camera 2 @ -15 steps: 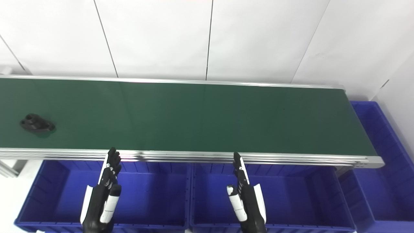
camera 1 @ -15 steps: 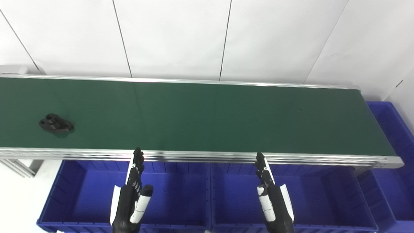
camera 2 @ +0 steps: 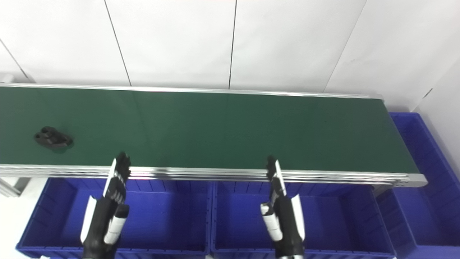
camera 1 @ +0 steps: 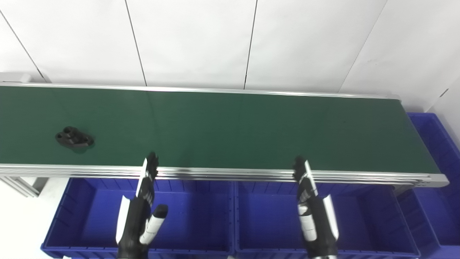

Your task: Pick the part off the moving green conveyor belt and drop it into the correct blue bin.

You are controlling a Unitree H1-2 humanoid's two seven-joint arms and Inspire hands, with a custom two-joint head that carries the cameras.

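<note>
A small black part with two holes lies on the green conveyor belt at the far left; it also shows in the right eye view. My left hand is open and empty, fingers straight, over the left blue bin, its fingertips at the belt's near rail, right of the part. My right hand is open and empty over the middle blue bin, fingertips at the near rail.
A third blue bin stands past the belt's right end. The belt's aluminium near rail runs between my hands and the belt. A white panelled wall is behind the belt.
The part has moved a little to the right along the belt. Both hands have reached further up, fingertips now at the near rail.
</note>
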